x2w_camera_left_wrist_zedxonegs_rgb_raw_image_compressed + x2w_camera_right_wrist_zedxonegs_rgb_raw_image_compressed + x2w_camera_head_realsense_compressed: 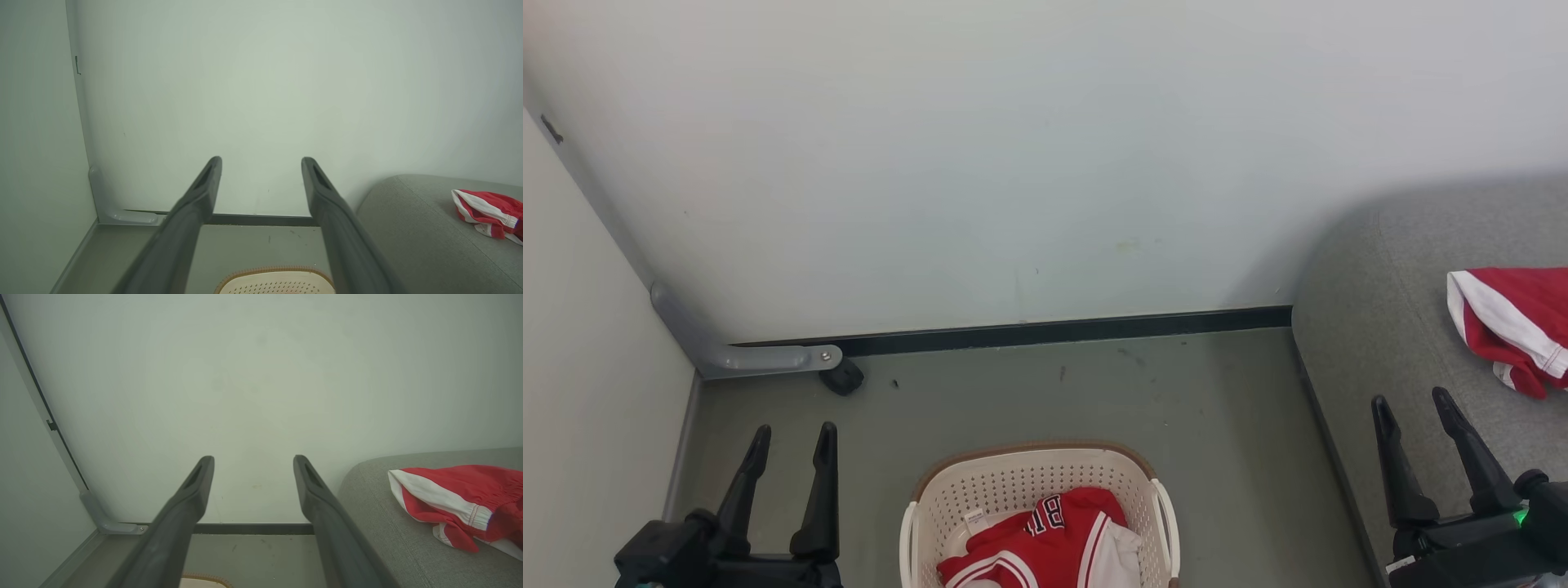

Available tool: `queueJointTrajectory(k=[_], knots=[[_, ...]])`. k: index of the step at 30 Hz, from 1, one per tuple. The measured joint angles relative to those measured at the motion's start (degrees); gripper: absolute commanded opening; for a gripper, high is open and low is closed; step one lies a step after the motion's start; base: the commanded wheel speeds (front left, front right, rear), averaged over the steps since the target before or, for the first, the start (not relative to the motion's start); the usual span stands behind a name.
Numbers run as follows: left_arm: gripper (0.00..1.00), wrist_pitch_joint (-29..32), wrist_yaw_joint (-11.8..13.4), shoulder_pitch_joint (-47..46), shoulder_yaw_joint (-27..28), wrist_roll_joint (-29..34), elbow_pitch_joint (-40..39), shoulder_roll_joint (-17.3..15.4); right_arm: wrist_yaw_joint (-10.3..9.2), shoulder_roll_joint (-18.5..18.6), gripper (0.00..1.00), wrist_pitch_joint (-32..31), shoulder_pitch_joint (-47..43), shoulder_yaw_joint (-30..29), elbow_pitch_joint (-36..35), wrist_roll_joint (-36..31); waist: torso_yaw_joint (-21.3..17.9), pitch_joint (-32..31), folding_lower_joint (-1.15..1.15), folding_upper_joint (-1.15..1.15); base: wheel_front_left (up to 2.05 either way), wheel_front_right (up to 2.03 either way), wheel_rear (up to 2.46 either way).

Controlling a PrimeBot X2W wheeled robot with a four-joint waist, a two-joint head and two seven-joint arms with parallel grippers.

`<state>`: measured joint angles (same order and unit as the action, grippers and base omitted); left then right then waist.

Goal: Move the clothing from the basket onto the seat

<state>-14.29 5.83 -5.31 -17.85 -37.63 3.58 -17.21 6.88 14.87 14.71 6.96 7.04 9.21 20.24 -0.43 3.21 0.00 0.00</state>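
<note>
In the head view we find the basket (1013,482) at 6 o'clock, standing on the grey-green floor (1094,392) with its brown rim towards the wall (1013,163). The red jersey (1045,547) lies crumpled inside it, its white panels and part of its black-and-white lettering facing up. The picture's lower edge cuts off the near part of both.

At 3 o'clock we see the seat (1388,343), its rounded corner near the dark baseboard (1054,331). The red shorts (1511,327) lie bunched on the seat, well apart from the basket, with their broad white stripe showing.

Our left gripper (795,428) sits at 7 o'clock above the floor, beside the basket but not touching it. Its jaws are released, with the fingers spread and nothing between them. Our right gripper (1410,397) sits at 4 o'clock over the seat's edge, at 7 o'clock from the shorts and clear of them. Its jaws are likewise released and empty.

At 9 o'clock a grey bracket (727,351) curves down the corner of the wall and ends at a small black caster (841,377) on the floor.
</note>
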Motion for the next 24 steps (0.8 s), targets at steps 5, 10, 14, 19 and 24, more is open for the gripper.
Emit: queueJointTrajectory(k=[5, 10, 14, 19, 24], knots=[[1.0, 0.42, 0.22, 0.01, 0.05, 0.41, -1.26, 0.03, -0.07, -0.01, 1.0, 0.0, 0.0, 0.01, -0.14, 0.0, 0.0, 0.37, 0.0, 0.0, 0.0, 0.0, 0.0], [1.0, 1.08, 0.3, 0.21, 0.32, 0.44, -2.34, 0.03, -0.08, -0.01, 1.0, -0.01, 0.01, 0.02, -0.2, 0.02, -0.07, 0.71, 0.0, 0.0, 0.0, 0.0, 0.0], [1.0, 1.6, 0.67, 0.41, 0.48, 0.48, -2.85, 0.03, -0.08, -0.01, 1.0, -0.01, 0.02, 0.05, -0.34, 0.09, -0.15, 0.95, 0.0, 0.0, 0.0, 0.0, 0.0], [1.0, 2.2, 0.76, 0.57, 0.7, 0.49, -3.15, 0.05, -0.08, -0.01, 1.0, -0.02, 0.05, 0.07, -0.44, 0.1, -0.24, 1.25, 0.0, 0.0, 0.0, 0.0, 0.0], [1.0, 3.11, 0.79, 0.83, 0.7, 0.91, -3.77, 0.16, -0.09, -0.01, 1.0, -0.07, 0.05, 0.21, -0.91, 0.38, -0.35, 1.65, 0.0, 0.0, 0.0, 0.0, 0.0]])
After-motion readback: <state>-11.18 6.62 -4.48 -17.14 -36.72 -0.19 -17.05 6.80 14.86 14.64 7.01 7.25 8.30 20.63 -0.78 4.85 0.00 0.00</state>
